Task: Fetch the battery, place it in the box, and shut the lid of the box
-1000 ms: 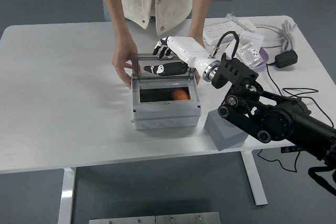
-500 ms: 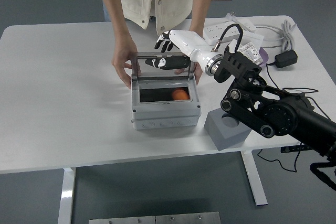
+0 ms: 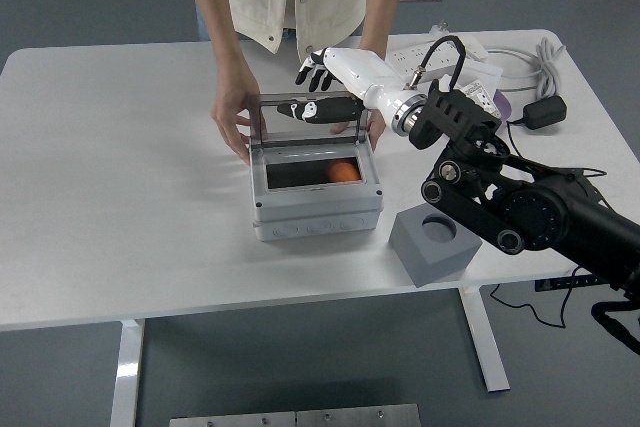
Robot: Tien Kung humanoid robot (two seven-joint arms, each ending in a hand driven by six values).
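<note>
While the person's hand (image 3: 235,119) steadies the box (image 3: 316,202) from well left of the robot hand, the clear lid (image 3: 308,123) stands raised on its far hinge, just behind that hand. Under it, inside the box toward the right, lies the orange battery (image 3: 343,171), so the placing looks done and closing is the step in hand. The right hand (image 3: 328,67) hovers in front of the lid's top edge, fingers extended and grasping nothing. To close well, I judge it should press the lid's upper edge forward and down evenly, keeping fingers outside the rim. Below-right of the hand sits a grey block (image 3: 435,244).
</note>
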